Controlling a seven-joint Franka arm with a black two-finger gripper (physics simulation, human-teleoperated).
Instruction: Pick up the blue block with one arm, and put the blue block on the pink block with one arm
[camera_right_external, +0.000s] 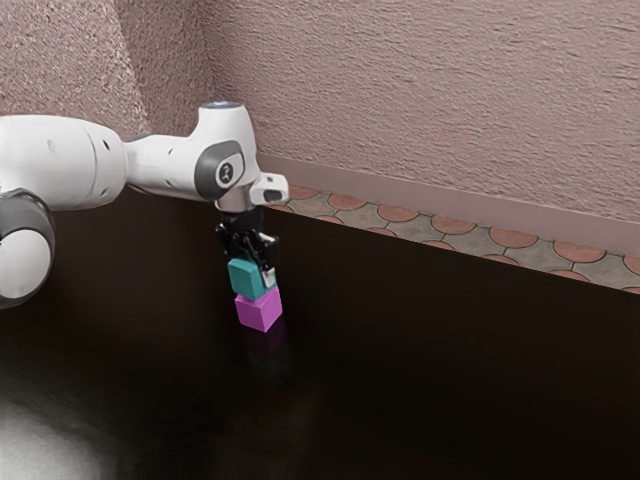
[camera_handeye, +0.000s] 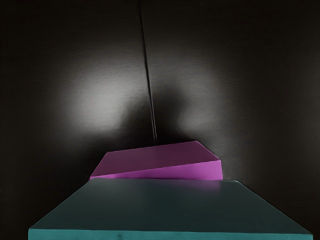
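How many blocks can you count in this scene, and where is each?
2. The blue block is under the gripper, atop the pink block, which rests on the dark table. The arm may hide others.

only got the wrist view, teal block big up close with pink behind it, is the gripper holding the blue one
Observer: Yes. In the exterior view the gripper is shut on the blue block, gripping it from two sides.
Operator: is it on the pink one or above it
Observer: Its underside meets the top of the pink block; I see no gap.
Operator: lined up
Observer: Not quite. The blue block looks shifted slightly toward the exterior view's left of the pink one.
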